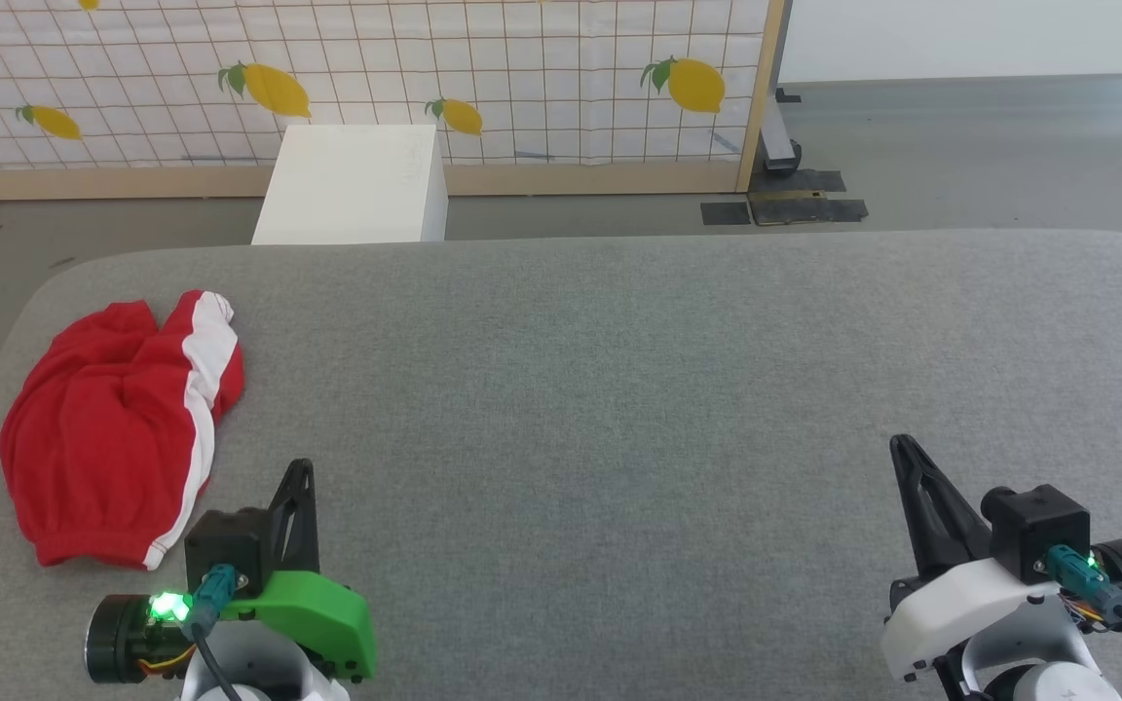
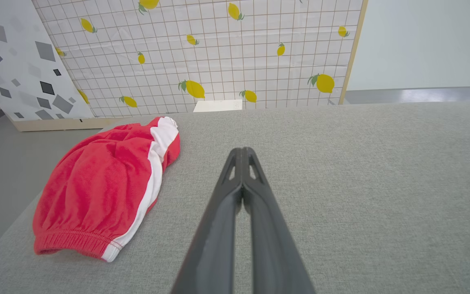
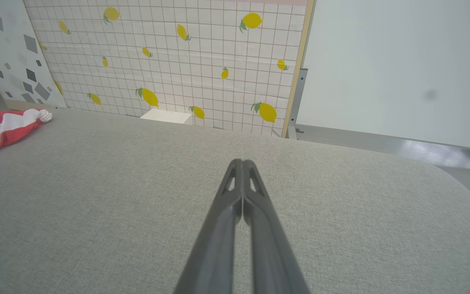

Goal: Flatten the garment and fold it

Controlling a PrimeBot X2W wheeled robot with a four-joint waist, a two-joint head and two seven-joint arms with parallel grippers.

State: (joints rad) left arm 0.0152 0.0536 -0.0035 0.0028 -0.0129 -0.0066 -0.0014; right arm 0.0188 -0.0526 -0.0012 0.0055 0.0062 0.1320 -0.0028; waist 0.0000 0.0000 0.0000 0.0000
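The red shorts (image 1: 118, 428) lie bunched in a heap at the left end of the grey surface, one white side stripe showing and the elastic waistband toward me. No lettering is visible. In the left wrist view the shorts (image 2: 104, 188) sit to the left of my fingers. In the right wrist view a corner of the shorts (image 3: 2, 128) shows at the far left. My left gripper (image 1: 303, 472) is shut and empty, just right of the shorts' near edge; its tips (image 2: 243, 152) touch nothing. My right gripper (image 1: 904, 448) is shut and empty, far to the right (image 3: 243, 163).
The grey fabric-covered table (image 1: 619, 389) has rounded far corners; the shorts lie close to its left edge. Beyond it stand a white box (image 1: 352, 185) on the floor and a lemon-print grid panel (image 1: 522, 78). A grey floor lies behind.
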